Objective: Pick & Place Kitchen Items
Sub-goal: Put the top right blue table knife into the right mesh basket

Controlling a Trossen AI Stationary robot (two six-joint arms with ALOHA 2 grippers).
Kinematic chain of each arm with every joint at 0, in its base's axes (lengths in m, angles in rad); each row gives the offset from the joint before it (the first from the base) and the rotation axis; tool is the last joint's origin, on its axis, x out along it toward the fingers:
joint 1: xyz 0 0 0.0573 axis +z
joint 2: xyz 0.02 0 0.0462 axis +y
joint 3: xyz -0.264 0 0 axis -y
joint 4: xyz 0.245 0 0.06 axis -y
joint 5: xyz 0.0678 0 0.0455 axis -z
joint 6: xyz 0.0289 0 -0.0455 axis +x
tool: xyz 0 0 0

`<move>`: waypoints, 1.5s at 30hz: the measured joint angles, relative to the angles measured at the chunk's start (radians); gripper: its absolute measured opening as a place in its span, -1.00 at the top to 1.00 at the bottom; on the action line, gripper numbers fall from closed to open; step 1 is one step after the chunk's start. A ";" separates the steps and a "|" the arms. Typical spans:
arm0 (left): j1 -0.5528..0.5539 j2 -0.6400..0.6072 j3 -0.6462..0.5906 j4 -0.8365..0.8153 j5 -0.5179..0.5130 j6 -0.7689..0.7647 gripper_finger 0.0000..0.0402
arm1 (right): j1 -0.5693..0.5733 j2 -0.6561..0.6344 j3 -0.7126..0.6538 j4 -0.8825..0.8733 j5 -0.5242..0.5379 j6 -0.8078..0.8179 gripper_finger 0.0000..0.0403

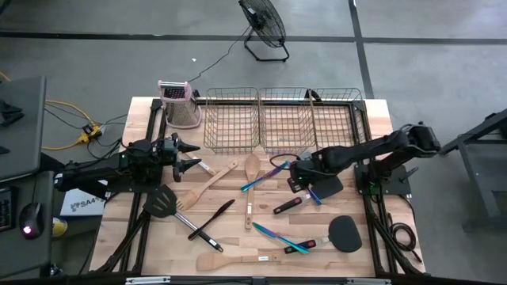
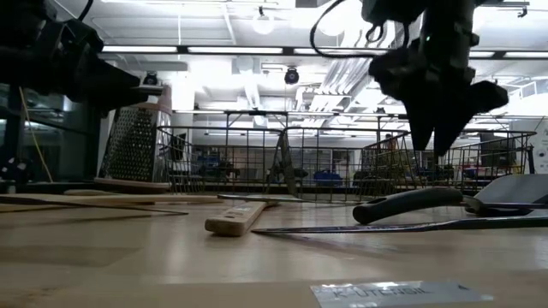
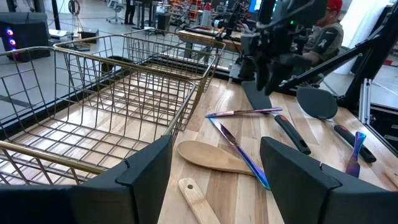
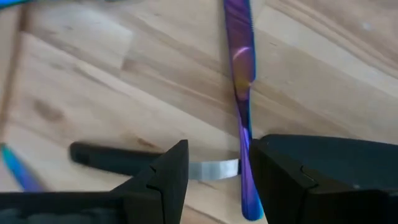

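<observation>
Kitchen items lie scattered on the wooden table: wooden spoons (image 1: 252,170), black spatulas (image 1: 162,202) and iridescent cutlery (image 1: 265,176). My right gripper (image 1: 301,178) points down, open, hanging clear above a black spatula (image 1: 325,188). In the right wrist view the spatula's silver shank (image 4: 214,169) shows between the fingers and a purple piece of cutlery (image 4: 239,62) runs beside them. My left gripper (image 1: 186,157) waits level and open at the table's left, with nothing between its fingers (image 3: 146,180).
Wire baskets (image 1: 277,119) stand in a row along the far edge, with a box grater (image 1: 178,103) to their left. More utensils lie near the front: a wooden spatula (image 1: 230,260), a black spatula (image 1: 344,233) and iridescent cutlery (image 1: 281,237).
</observation>
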 joint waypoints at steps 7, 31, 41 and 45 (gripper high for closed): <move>0.000 0.000 0.000 0.000 0.000 0.000 -0.20 | 0.000 0.083 0.000 0.000 0.008 0.024 0.21; 0.000 0.000 0.000 0.000 0.000 0.000 -0.20 | -0.036 0.177 0.000 -0.005 0.049 -0.112 0.21; 0.000 0.000 0.000 0.000 0.000 0.000 -0.20 | -0.036 0.177 0.000 -0.004 0.010 -0.138 0.21; 0.000 0.000 0.000 0.000 0.000 0.000 -0.20 | -0.036 0.199 0.000 -0.002 0.009 -0.142 0.21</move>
